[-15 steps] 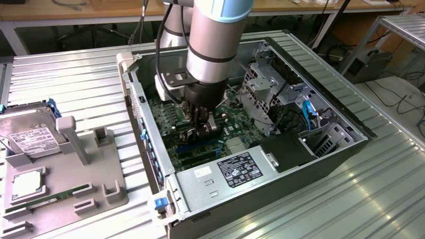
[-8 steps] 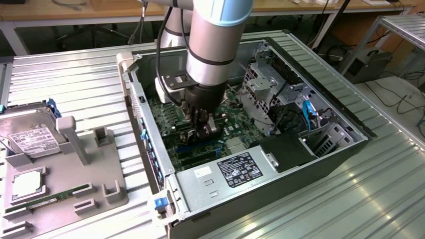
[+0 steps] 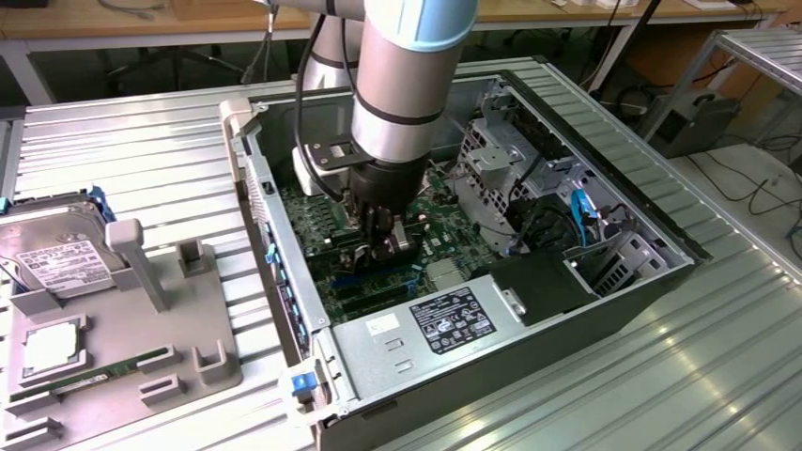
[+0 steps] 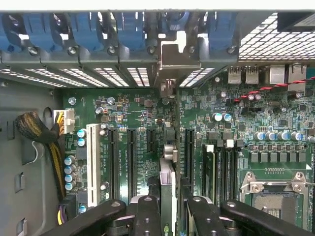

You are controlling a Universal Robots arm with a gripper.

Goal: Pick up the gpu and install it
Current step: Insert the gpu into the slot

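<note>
gripping gpu [image 4: 168,162] edge-on — end effector [image 4: 170,216]

— Where's the gpu [image 4: 169,162]?
— Standing on edge over the green board, a thin card seen edge-on between the black slots.
— And its bracket?
— Silver, up against the case's rear slot wall.

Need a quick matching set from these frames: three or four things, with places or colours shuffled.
Things:
1. gpu
2. hard drive
3. memory stick
4. power supply

Descriptions:
A. green, flat on the grey tray
B. edge-on between the gripper fingers, over the motherboard slots
C. silver box with label, inside the case
D. white label, on the grey tray

Pairs: 1-B, 2-D, 3-A, 4-C
</note>
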